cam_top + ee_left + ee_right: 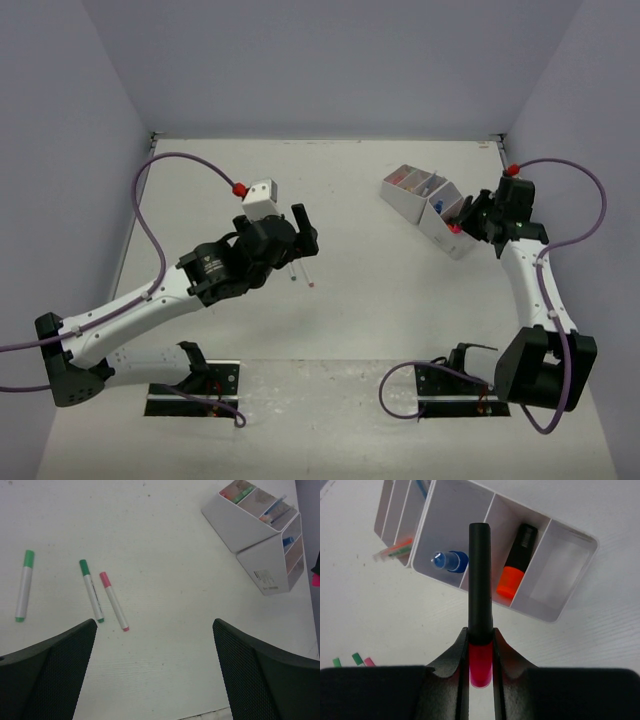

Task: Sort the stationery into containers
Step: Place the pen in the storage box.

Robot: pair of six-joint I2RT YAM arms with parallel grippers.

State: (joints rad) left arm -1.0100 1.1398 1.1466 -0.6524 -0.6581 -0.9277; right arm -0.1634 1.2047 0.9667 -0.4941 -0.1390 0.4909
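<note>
right pincer (481, 650) | clamps black marker (480, 580) | black end toward organizer (561, 569)

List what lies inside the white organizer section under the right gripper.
A small blue-capped bottle in one compartment, a black marker with orange end in the next; the third looks bare. The black-and-pink marker in the right gripper hides the strip between them.

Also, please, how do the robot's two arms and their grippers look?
The left arm and the right arm both have white links and black joints. A purple cable runs along each, ending in a red plug. The left gripper has broad black fingers with a fine mesh texture; the right gripper is black too.
</note>
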